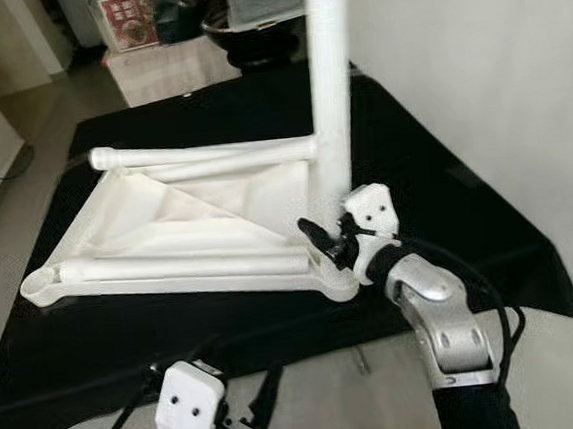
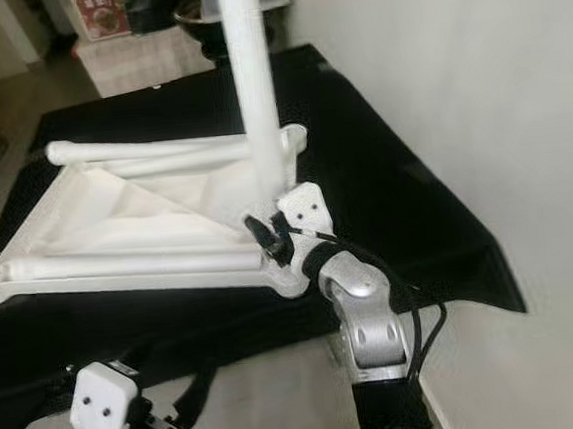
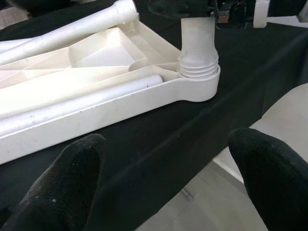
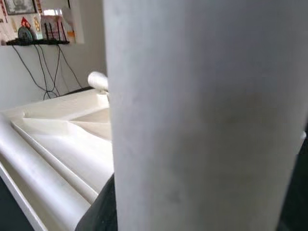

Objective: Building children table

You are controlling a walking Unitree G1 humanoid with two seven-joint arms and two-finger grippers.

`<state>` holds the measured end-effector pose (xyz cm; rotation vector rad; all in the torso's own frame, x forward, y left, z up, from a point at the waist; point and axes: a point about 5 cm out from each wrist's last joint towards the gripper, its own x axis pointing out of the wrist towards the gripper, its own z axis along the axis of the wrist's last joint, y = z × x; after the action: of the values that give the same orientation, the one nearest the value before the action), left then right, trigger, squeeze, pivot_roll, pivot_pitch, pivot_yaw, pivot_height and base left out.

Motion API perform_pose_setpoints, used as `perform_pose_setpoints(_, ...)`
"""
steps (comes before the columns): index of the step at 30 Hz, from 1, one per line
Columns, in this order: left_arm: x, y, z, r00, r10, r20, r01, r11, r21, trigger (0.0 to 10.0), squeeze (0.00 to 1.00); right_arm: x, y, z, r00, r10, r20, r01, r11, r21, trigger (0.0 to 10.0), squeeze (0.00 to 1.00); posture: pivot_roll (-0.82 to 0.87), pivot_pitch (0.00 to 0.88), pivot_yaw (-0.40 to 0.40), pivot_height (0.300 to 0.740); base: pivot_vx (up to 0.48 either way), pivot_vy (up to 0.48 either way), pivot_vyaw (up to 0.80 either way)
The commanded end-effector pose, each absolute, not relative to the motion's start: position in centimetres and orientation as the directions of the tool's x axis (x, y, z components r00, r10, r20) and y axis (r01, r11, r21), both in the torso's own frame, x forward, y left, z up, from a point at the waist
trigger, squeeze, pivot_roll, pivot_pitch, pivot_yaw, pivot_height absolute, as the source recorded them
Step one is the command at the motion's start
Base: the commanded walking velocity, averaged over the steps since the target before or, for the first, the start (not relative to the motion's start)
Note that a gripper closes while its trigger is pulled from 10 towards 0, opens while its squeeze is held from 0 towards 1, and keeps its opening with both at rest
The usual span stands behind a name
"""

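One white table leg (image 1: 330, 80) stands upright in a corner socket of the white tabletop (image 1: 157, 221), which lies upside down on a black cloth (image 1: 435, 191) spread over a table. Three more white legs (image 1: 186, 265) lie flat inside the tabletop's underside, one along the near edge and two along the far edge. The right gripper (image 1: 321, 240) sits at the foot of the upright leg, its black fingers closed around it just above the socket. The left gripper (image 3: 166, 178) hangs low near the cloth's front edge, fingers (image 3: 60, 187) spread wide and holding nothing, aimed toward the socket corner.
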<state>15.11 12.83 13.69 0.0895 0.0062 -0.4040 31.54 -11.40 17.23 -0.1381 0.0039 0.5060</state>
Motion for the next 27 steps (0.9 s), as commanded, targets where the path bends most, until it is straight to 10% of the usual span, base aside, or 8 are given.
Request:
perform_pose_setpoints(1, 15.2, 13.2, 13.3, 0.933, -0.357, -0.037, 0.359, 0.929, 0.092, 10.0, 0.0, 31.9, -12.0, 15.7, 0.885, 0.45, -0.117, -0.462, 0.88, -0.109, 10.0, 0.0, 0.02, 0.091, 0.072, 0.74, 0.0, 0.0, 0.0)
perform_pose_setpoints(3, 15.3, 13.3, 13.2, 0.938, -0.343, -0.038, 0.345, 0.934, 0.094, 10.0, 0.0, 31.9, -11.4, 16.5, 0.865, 0.491, -0.102, -0.499, 0.861, -0.098, 10.0, 0.0, 0.02, 0.088, 0.073, 0.74, 0.0, 0.0, 0.0)
perform_pose_setpoints(4, 15.4, 13.4, 13.2, 0.944, -0.329, -0.036, 0.331, 0.939, 0.095, 3.7, 0.0, 32.1, -10.6, 17.5, 0.806, 0.586, -0.085, -0.592, 0.798, -0.11, 10.0, 0.0, 0.02, 0.088, 0.074, 0.74, 0.0, 0.0, 0.0)
perform_pose_setpoints(5, 15.6, 13.4, 13.1, 0.947, -0.319, -0.034, 0.321, 0.943, 0.093, 0.0, 0.0, 32.0, -9.6, 19.0, 0.726, 0.685, -0.061, -0.686, 0.715, -0.137, 10.0, 0.0, 0.02, 0.083, 0.076, 0.74, 0.0, 0.0, 0.0)
perform_pose_setpoints(19, 15.5, 13.4, 13.2, 0.951, -0.307, -0.028, 0.308, 0.948, 0.081, 0.0, 0.0, 35.9, -9.4, 22.0, 0.394, 0.917, -0.062, -0.901, 0.372, -0.223, 10.0, 0.0, 0.06, 0.095, 0.063, 0.74, 0.0, 0.0, 0.0)
perform_pose_setpoints(20, 15.3, 13.4, 13.3, 0.952, -0.305, -0.028, 0.306, 0.949, 0.08, 0.0, 0.0, 36.1, -9.1, 22.4, 0.345, 0.936, -0.064, -0.922, 0.325, -0.208, 10.0, 0.85, 0.07, 0.104, 0.062, 0.74, 0.0, 0.0, 0.0)
perform_pose_setpoints(21, 15.1, 13.4, 13.4, 0.953, -0.301, -0.03, 0.302, 0.95, 0.076, 0.0, 0.0, 36.0, -8.8, 22.8, 0.272, 0.96, -0.067, -0.948, 0.256, -0.188, 10.0, 1.0, 0.08, 0.11, 0.059, 0.74, 0.0, 0.0, 0.0)
perform_pose_setpoints(27, 14.7, 13.3, 13.6, 0.955, -0.296, -0.032, 0.298, 0.952, 0.073, 0.0, 0.0, 36.2, -8.3, 23.8, 0.134, 0.988, -0.081, -0.978, 0.119, -0.169, 10.0, 1.0, 0.1, 0.131, 0.05, 0.74, 0.0, 0.0, 0.0)
